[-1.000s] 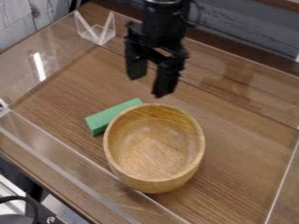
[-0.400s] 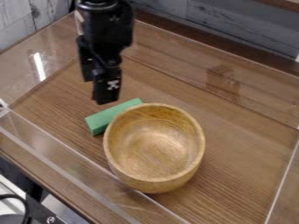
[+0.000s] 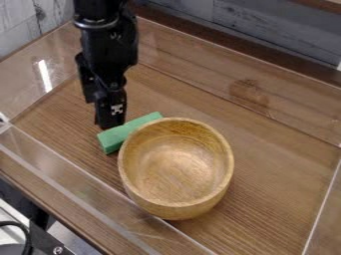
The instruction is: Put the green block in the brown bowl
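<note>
with the end effector (image 3: 110,112) open and empty, this looks like the approach: next, straddle the green block (image 3: 128,132) and close.

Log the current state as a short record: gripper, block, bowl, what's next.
gripper: black gripper, open, at the block's left end, nothing visibly held
block: small flat rectangular bright green block, lying on the wooden table, outside the bowl
bowl: round light-brown wooden bowl, upright, nothing in it, right beside the block
contact between gripper and block: cannot tell from this view
task status: block not yet in bowl
likely next: probably line the jaws up over the block, then close
</note>
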